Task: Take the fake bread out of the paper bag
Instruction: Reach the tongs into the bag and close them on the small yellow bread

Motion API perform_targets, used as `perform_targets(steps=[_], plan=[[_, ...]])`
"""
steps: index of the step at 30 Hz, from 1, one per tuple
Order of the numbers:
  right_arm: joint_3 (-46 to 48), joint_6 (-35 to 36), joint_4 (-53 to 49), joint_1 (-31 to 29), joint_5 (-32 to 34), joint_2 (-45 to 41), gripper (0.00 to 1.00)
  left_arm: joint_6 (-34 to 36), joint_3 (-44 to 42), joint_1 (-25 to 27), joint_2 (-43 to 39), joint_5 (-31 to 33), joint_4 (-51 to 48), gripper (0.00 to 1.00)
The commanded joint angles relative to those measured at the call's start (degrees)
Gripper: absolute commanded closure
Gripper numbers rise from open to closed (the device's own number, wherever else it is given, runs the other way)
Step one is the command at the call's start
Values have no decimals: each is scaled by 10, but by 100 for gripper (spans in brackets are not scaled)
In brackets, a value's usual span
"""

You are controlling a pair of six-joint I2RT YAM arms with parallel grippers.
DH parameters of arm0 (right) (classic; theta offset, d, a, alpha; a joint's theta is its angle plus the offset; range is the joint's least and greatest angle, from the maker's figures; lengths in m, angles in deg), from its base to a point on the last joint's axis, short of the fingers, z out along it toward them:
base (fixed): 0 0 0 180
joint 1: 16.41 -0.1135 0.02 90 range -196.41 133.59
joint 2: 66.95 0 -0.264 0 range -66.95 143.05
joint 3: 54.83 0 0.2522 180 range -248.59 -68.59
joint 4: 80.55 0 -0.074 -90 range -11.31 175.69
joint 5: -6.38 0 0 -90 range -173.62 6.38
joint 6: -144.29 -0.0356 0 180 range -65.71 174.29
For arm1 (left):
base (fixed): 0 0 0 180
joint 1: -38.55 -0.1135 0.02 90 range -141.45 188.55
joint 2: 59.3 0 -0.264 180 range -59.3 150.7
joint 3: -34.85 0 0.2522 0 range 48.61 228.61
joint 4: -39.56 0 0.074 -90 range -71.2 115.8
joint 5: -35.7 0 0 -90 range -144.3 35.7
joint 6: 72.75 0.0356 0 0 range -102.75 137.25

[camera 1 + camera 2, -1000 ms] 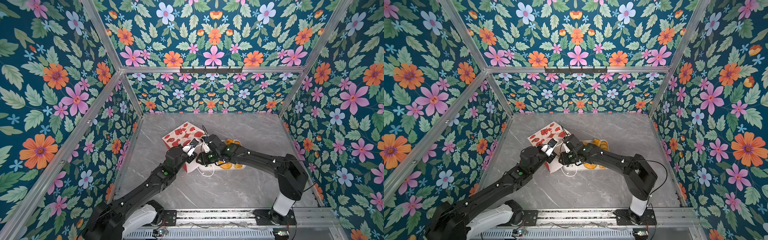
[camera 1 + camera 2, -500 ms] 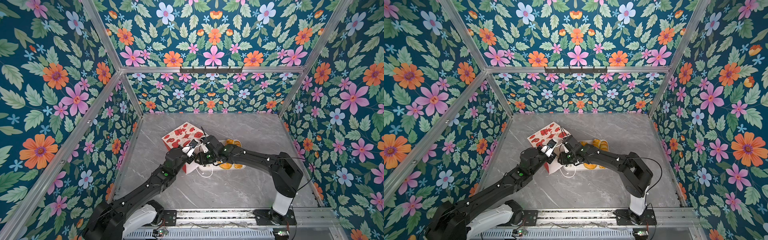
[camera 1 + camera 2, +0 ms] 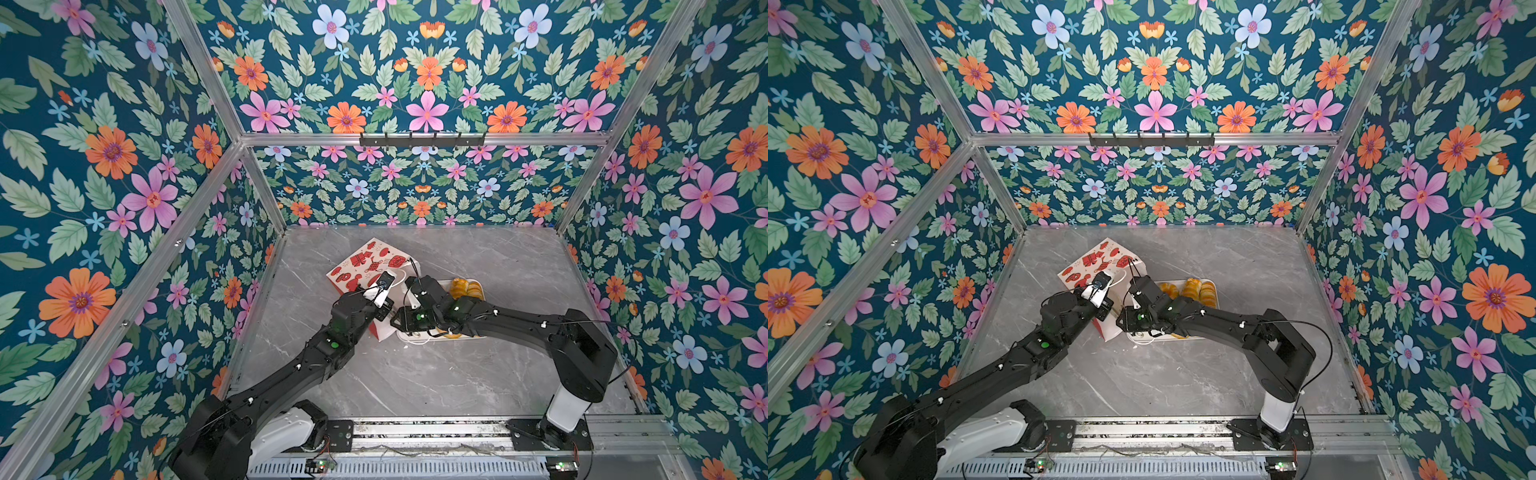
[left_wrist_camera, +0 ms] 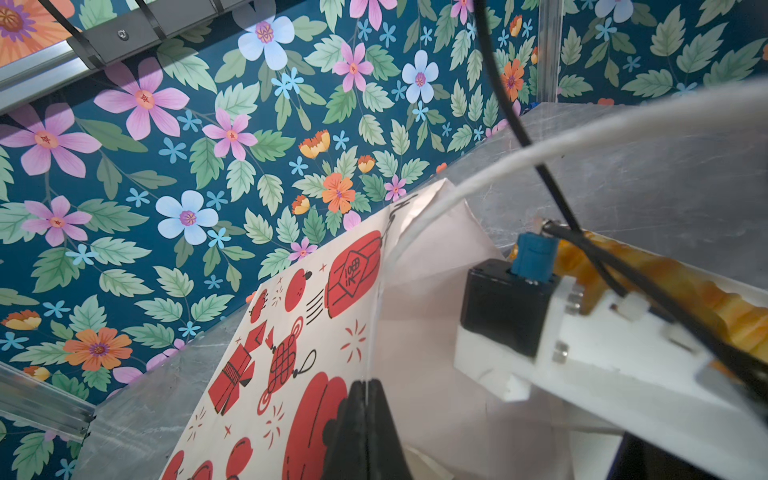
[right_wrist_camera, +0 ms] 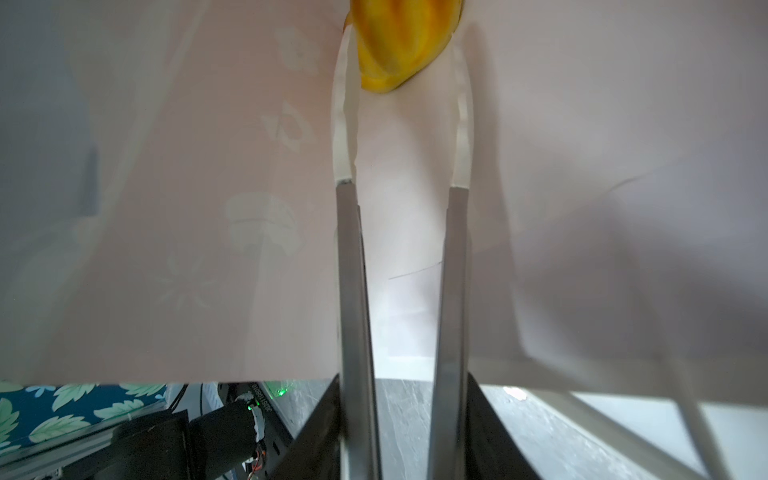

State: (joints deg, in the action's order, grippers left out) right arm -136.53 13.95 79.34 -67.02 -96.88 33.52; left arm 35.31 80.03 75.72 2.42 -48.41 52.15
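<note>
Grey marble tabletop (image 3: 457, 374), floral walls (image 3: 124, 208). In both top views the paper bag (image 3: 365, 262) tips toward the white tray (image 3: 471, 336) of fake bread (image 3: 467, 289), arms (image 3: 316, 353) hiding its mouth. Left wrist: left gripper (image 4: 365, 390) clamped on the bag's edge. Right wrist: right gripper (image 5: 402, 50) inside, prongs apart astride one bread piece (image 5: 390, 25); grip unclear.

Tray: white tray (image 3: 467, 335), just beside your right claw (image 5: 405, 50).
Table: grey marble table (image 3: 415, 382), beneath it.
Walls: floral walls (image 3: 415, 104), well apart.
Rail: black hook rail (image 3: 422, 139), far beyond.
</note>
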Motion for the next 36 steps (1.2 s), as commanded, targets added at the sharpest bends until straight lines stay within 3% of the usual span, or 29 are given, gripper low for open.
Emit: perform_targets(steps=[1, 13, 26, 32, 36], plan=[[-1, -13, 37, -1, 7, 3, 59, -12, 9, 0, 3, -12, 29, 100], [-17, -14, 46, -5, 23, 27, 59, -32, 20, 0, 16, -40, 29, 100], [-81, -9, -8, -4, 39, 79, 59, -34, 24, 1, 20, -59, 27, 100], [-112, -10, -33, -4, 42, 106, 63, -36, 22, 3, 18, -59, 26, 100], [-122, -10, -41, -5, 46, 115, 71, -34, 19, 3, 13, -57, 25, 100]])
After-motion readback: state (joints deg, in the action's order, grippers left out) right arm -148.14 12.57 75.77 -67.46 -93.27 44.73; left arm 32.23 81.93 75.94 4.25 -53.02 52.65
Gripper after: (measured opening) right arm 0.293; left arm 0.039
